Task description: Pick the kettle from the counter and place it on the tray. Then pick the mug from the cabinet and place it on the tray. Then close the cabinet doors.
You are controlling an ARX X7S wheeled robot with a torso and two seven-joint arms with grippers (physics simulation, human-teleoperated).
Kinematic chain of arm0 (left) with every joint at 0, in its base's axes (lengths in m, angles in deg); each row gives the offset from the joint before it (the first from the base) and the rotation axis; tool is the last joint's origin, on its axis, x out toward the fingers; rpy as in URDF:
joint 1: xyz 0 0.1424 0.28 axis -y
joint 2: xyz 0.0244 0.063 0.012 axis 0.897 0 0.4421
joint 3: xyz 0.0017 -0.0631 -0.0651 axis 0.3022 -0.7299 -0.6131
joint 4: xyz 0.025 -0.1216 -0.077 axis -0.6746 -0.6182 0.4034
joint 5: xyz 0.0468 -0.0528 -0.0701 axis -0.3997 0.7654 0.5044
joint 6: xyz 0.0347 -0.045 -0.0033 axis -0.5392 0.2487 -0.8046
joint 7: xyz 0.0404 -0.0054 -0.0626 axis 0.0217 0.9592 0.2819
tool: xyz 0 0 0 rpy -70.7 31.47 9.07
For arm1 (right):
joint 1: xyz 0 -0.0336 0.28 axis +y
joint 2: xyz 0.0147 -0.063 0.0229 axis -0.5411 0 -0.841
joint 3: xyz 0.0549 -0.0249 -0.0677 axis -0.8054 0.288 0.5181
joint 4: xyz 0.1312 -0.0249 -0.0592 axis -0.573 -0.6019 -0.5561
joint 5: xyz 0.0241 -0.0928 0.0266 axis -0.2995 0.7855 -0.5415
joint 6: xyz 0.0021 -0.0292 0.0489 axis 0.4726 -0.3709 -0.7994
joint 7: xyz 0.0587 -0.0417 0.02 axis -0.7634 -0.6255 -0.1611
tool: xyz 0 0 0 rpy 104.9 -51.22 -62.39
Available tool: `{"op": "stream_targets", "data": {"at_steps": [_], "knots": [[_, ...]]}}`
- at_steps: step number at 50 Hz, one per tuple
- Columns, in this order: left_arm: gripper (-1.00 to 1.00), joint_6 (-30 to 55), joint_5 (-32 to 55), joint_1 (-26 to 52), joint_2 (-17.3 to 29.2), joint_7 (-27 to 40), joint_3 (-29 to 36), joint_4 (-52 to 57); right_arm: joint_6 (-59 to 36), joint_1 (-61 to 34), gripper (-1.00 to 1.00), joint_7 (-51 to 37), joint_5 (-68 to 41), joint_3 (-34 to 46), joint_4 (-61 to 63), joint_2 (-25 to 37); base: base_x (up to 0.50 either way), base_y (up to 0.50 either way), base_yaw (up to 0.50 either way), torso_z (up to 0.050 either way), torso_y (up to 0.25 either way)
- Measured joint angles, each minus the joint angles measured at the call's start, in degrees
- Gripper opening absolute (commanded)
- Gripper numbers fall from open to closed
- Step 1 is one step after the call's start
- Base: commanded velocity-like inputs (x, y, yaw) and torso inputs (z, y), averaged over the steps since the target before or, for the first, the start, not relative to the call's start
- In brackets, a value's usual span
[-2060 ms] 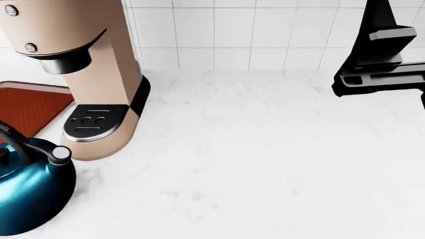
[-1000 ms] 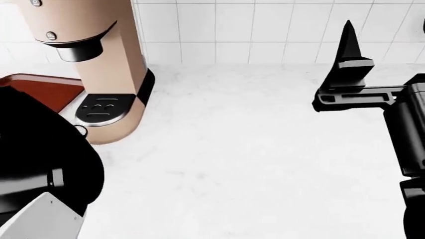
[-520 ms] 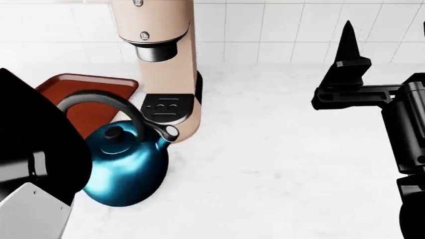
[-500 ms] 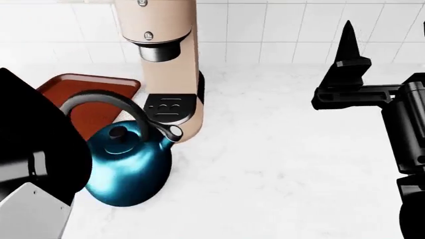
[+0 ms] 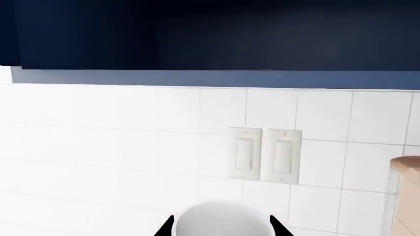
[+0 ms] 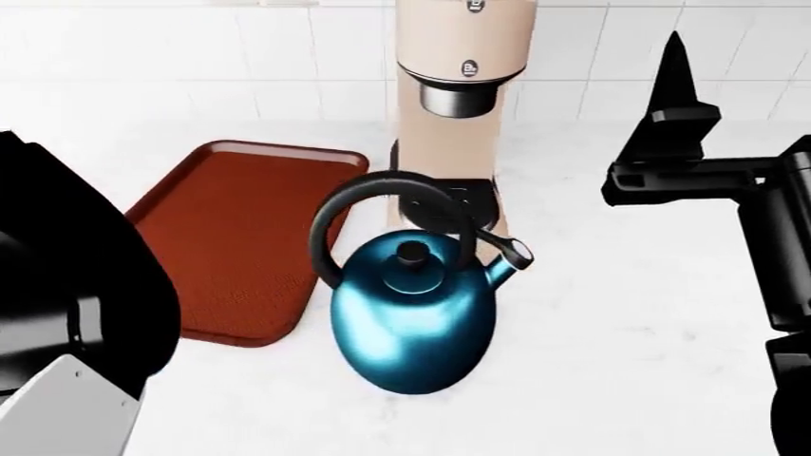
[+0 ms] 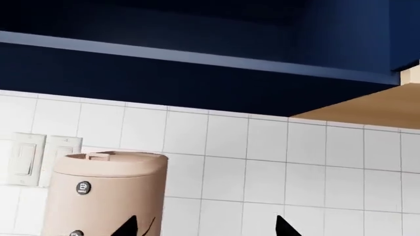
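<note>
The teal kettle (image 6: 412, 323) stands upright on the white counter (image 6: 609, 370), just right of the reddish-brown tray (image 6: 235, 237) and clear of its rim. In the left wrist view my left gripper (image 5: 222, 230) has its fingertips pressed against both sides of a white rounded thing, apparently the mug (image 5: 222, 220); only its top shows. In the head view that gripper is out of sight and only the left arm (image 6: 64, 304) shows. My right gripper (image 6: 669, 114) hovers open and empty, right of the kettle; the right wrist view shows only wall tiles and the edge of the coffee machine between the fingertips of my right gripper (image 7: 204, 230).
A tall beige coffee machine (image 6: 462, 76) stands right behind the kettle against the tiled wall. Light switches (image 5: 266, 155) sit on the wall under the dark blue cabinet (image 7: 196, 69). A beige cabinet panel (image 7: 371, 105) shows at one side.
The head view has swung left: kettle, tray and coffee machine slid to the right in it, and most of the tray shows. Both arms keep their places in the view.
</note>
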State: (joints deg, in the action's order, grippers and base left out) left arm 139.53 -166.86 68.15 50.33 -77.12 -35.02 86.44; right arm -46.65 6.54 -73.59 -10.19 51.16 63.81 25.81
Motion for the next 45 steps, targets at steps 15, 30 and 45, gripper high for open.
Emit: {"op": "stream_targets", "data": {"at_steps": [15,30,45], "knots": [[-1.0,0.61,0.37,-1.71,0.05,-0.31,0.97,0.73,0.22,-0.76,1.0,-0.81,-1.17,-0.13,-0.03,0.67,0.0,0.5,0.0,0.0,0.0],[-1.0,0.43,11.09,-5.43,-1.97,9.37,2.33,1.29,0.25,-6.31,1.0,-5.19,-8.32,-0.58,-0.59,2.73,0.0,0.03,0.0,0.0,0.0],[-1.0,-8.84,48.88,-9.84,-2.97,46.15,4.92,-13.23,1.09,-7.69,1.0,-6.15,-11.28,-2.3,-0.81,4.9,0.0,0.0,0.0,0.0,0.0]]}}
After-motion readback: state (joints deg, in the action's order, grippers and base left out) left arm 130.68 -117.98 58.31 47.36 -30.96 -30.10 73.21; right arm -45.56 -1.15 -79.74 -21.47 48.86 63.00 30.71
